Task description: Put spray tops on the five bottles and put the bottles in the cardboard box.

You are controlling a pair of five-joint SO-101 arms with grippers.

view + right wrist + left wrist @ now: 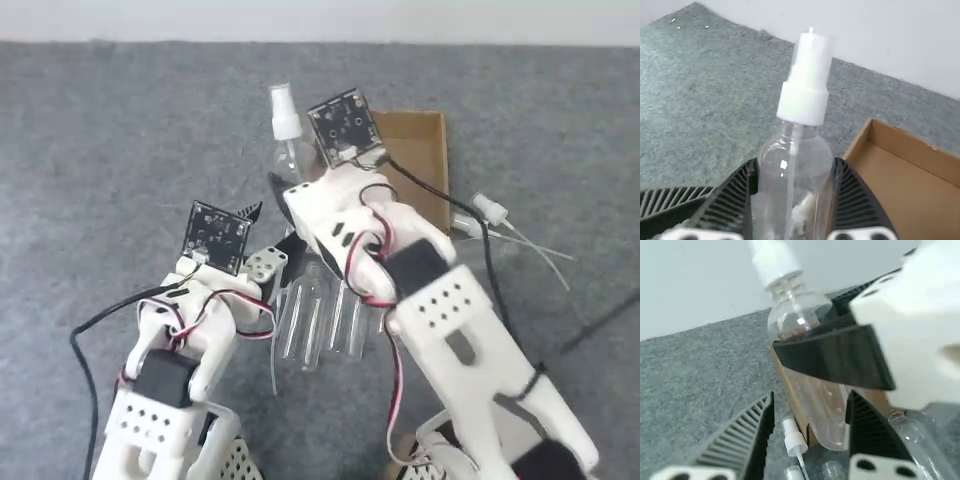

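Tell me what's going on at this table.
The right gripper is shut on a clear bottle that already has a white spray top on it. It holds the bottle upright beside the cardboard box, not in it. The left gripper is open and empty close by. More bottles without tops lie on the grey mat between the arms, and loose spray tops lie on the other side of the box.

Clear plastic bottle with white spray top (288,150) is held by the right gripper (795,172) just left of the brown cardboard box (425,150); more clear bottles (320,320) are laid in a row in front of it, loose white spray tops (488,212) right of it.
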